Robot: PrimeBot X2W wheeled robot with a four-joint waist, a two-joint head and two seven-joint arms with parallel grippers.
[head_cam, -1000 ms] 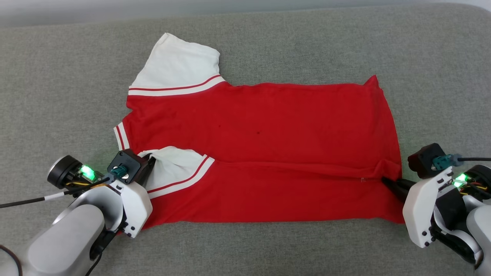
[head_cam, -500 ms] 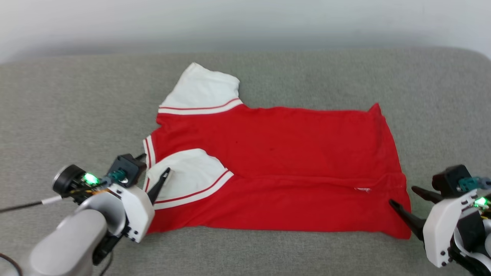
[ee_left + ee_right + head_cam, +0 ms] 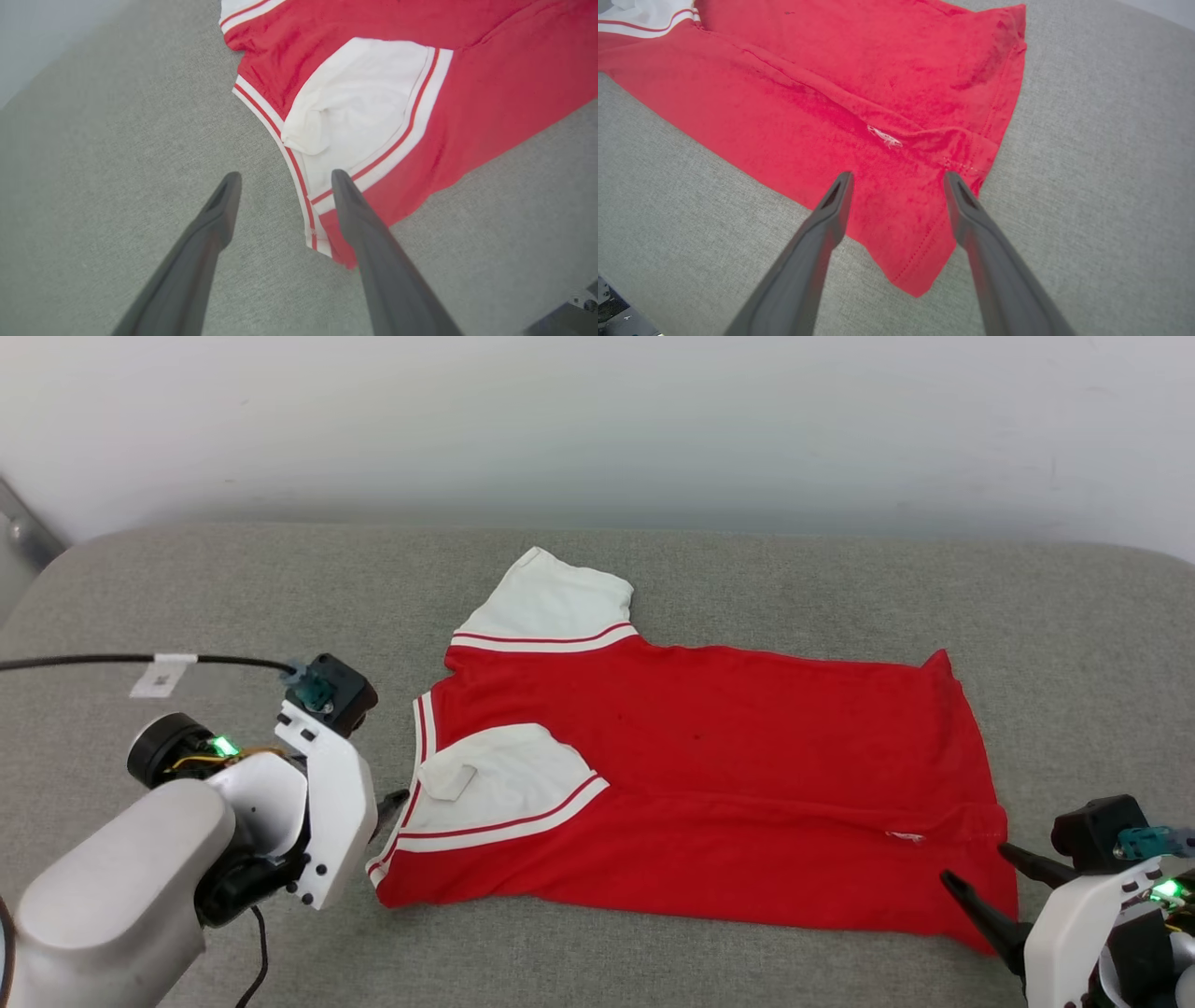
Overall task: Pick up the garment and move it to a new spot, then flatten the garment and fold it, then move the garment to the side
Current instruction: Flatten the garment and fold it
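Bright, even light across my grey worktop (image 3: 747, 569), soft and diffuse, with no glare. Just a thin shadow hugs the near hem of the garment (image 3: 747, 737). The head view is crisp. My wrist views bow at the edges, my fingers (image 3: 378, 261) blur close to the lens, and the red looks oversaturated.

right tool (image 3: 897, 176) spread, empty | garment (image 3: 831, 116) hem corner below it
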